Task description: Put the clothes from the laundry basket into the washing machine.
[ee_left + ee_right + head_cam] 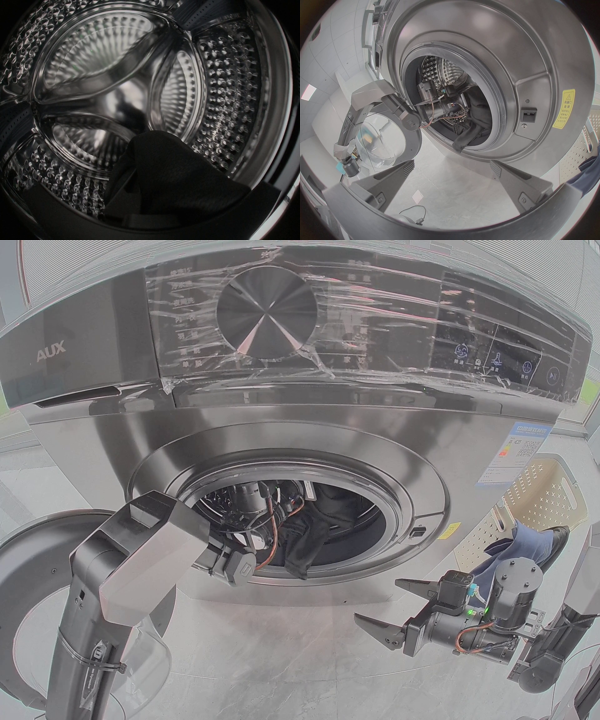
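Note:
The grey washing machine (300, 427) stands with its round drum opening (294, 521) uncovered. My left gripper (290, 502) is inside the drum, holding a black garment (306, 540) that hangs partly over the lower rim of the opening. From the left wrist, the black garment (175, 168) lies low in the steel drum (103, 72). My right gripper (380, 600) hovers open and holding nothing, low in front of the machine, right of the opening. Behind it stands the cream perforated laundry basket (544, 490) holding blue clothes (519, 549).
The machine's glass door (31, 590) is swung open to the left, behind my left arm. Pale tiled floor (281, 652) lies in front of the machine. A yellow warning sticker (564, 107) sits right of the door latch (528, 115).

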### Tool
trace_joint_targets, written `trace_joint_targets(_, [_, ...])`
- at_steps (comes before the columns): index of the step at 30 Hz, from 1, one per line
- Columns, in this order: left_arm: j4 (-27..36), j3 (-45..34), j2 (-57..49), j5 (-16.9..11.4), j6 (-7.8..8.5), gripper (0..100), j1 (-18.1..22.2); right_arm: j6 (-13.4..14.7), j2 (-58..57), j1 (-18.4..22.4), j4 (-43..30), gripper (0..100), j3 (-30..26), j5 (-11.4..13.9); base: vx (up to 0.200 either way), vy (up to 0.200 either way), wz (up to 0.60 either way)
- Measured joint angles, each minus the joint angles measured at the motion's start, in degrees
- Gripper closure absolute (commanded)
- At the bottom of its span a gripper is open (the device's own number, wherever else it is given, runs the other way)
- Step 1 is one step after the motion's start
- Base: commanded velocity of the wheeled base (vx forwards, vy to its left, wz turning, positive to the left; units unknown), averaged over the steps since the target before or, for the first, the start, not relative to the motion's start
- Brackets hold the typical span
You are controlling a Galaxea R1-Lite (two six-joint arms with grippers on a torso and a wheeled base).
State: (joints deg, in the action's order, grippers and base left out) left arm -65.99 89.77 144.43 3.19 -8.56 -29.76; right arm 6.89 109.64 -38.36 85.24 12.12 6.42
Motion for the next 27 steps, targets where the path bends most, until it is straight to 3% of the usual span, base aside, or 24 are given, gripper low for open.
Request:
trace_joint_targets(4, [2.8, 6.7, 2.2, 1.8, -0.2, 100, 0.8, 0.0, 0.1, 0.0, 0.0, 0, 0.0, 0.0, 0.0, 0.0, 0.0])
trace_joint_targets(5, [3.1, 7.8, 2.6, 2.1, -0.26, 0, 1.0, 0.0, 0.2, 0.0, 0.0, 0, 0.0, 0.0, 0.0, 0.0, 0.0])
trace_joint_targets(7, [3.7, 9.2, 3.3, 2.8, -0.68, 0, 1.4, 0.0, 0.2, 0.0, 0.0, 0, 0.0, 0.0, 0.0, 0.0, 0.0])
trace_joint_targets(11, [5.9, 8.9, 3.8, 4.3, -3.86, 0, 1.8, 0.0, 0.3, 0.1, 0.0, 0, 0.0, 0.0, 0.0, 0.0, 0.0])
trace_joint_targets(14, [8.2, 6.3, 3.0, 4.7, -5.14, 0, 1.7, 0.0, 0.3, 0.0, 0.0, 0, 0.1, 0.0, 0.0, 0.0, 0.0])
trace_joint_targets(19, [11.1, 0.3, 0.5, 4.6, -6.0, 0, 1.0, 0.0, 0.3, 0.0, 0.0, 0, 0.1, 0.0, 0.0, 0.0, 0.0])
trace_joint_targets(27, [18.3, -11.0, -6.4, 3.0, -6.0, 0, -1.0, 0.0, 0.4, 0.1, 0.0, 0, 0.1, 0.0, 0.0, 0.0, 0.0])
